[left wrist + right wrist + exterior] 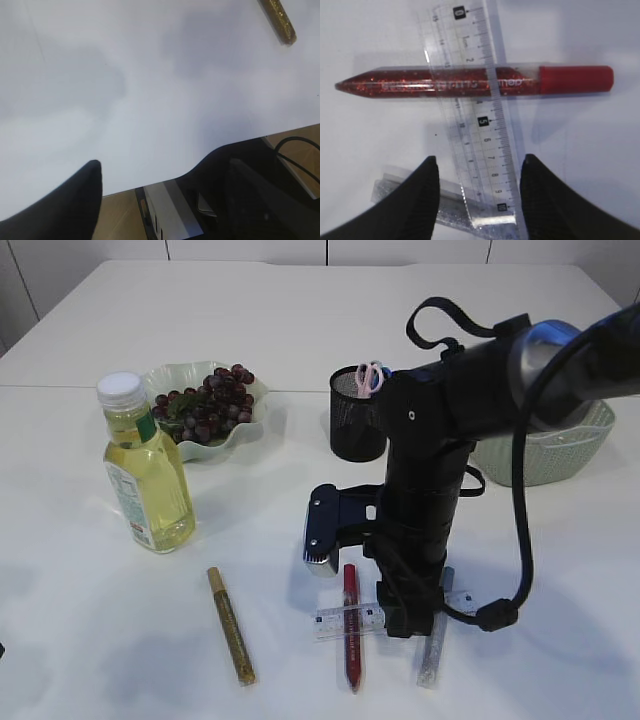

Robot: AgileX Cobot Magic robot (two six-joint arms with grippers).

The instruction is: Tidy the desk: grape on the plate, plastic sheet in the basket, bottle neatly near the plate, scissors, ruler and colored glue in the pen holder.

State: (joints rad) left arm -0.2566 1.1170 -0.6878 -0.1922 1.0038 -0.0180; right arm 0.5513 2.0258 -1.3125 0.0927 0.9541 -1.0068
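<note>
Ruler (480,125): clear plastic, lying flat on the table (90,640), crossed over the red glitter glue (470,82) and with its far end resting on the silver glitter glue (445,212). Raised on the two tubes, it is not flush with the surface, which probably makes its edges easier to catch.

Right gripper (479,192): pointed down over the ruler, jaws parted with one finger to either side of its width. They enclose nothing yet; the spacing looks set to close across the ruler's narrow dimension. Whether the fingertips touch the table cannot be told.

Red glitter glue: on the table under the ruler, cap toward the pen holder (356,418) in the exterior view. Silver glitter glue: beside it, partly hidden by the arm.

Gold glitter glue (230,625): alone on the table, left of the red one, apart from it.

Pen holder: black mesh, upright behind the arm; scissors (368,376) already stand in it, handles up.

Grapes (205,405): on the green plate (160,375), placed.

Bottle (148,475): upright, just in front of the plate.

Basket (560,455): right rear, behind the arm; contents not visible.

Left gripper (165,200): parked well above the table's near left edge, jaws apart, empty.

Judgement: the ruler and three glues are left to stow; the ruler is in hand next.
</note>
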